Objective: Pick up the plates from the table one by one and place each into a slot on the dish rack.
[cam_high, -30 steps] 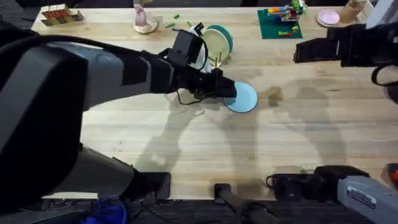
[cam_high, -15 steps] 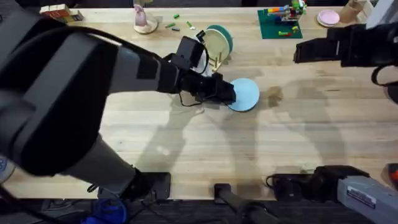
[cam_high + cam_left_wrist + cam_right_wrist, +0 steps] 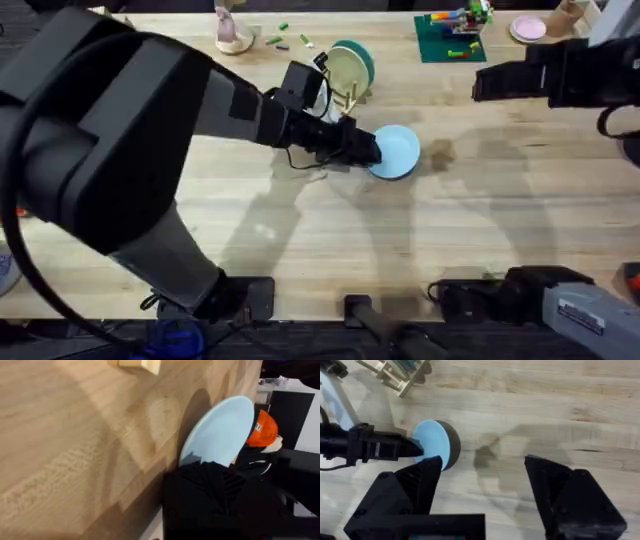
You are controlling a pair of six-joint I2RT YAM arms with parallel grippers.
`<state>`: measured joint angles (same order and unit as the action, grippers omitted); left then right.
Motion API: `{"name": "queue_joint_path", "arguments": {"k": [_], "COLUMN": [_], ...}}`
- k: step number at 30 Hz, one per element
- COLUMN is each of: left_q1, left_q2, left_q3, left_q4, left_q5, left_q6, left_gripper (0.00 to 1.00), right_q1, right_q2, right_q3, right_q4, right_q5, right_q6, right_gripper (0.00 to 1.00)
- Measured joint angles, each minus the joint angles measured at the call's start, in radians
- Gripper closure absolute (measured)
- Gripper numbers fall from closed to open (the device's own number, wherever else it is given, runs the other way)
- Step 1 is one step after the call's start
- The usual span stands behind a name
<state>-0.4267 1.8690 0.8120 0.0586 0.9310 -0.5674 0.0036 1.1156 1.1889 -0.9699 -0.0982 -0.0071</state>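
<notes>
Overhead view: the left arm is seen reaching from the lower left across the tabletop toward the centre, and its left hand is closed on the 9 o'clock rim of the pale blue plate. That plate appears tilted, its far edge raised off the wood, with its shadow below it. At about 11 o'clock from the plate, the dish rack is found, touching nothing but the tabletop, with a cream plate and a teal plate standing upright between its pegs. The right hand is held above the upper right part of the tabletop, well apart from the plate and the rack. A green baseplate with bricks lies along the far edge, and a pink dish is near the far right corner.

Left wrist view: the pale blue plate is shown gripped edgewise by the dark fingers, its face angled away from the wood grain, a shadow cast beside it.

Right wrist view: the two black fingers of the right hand are spread wide apart, with nothing between them. Beyond them the pale blue plate is seen pinched at its rim by the left hand, and the dish rack is visible at about 11 o'clock from the plate.
</notes>
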Motion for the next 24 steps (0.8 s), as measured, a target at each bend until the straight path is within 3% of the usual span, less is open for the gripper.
{"name": "queue_joint_path", "arguments": {"k": [10,24], "left_q1": [0.0,0.0], "left_q2": [0.0,0.0], "left_q3": [0.0,0.0], "left_q4": [0.0,0.001], "left_q5": [0.0,0.0], "left_q6": [0.0,0.0], "left_gripper": [0.958,0.959], "right_q1": [-0.001,-0.04], "right_q2": [0.023,0.321], "right_q3": [0.002,0.003], "right_q4": [-0.012,-0.003], "right_q5": [-0.041,-0.298], "right_q6": [0.0,-0.082], "right_gripper": [0.008,0.02]}}
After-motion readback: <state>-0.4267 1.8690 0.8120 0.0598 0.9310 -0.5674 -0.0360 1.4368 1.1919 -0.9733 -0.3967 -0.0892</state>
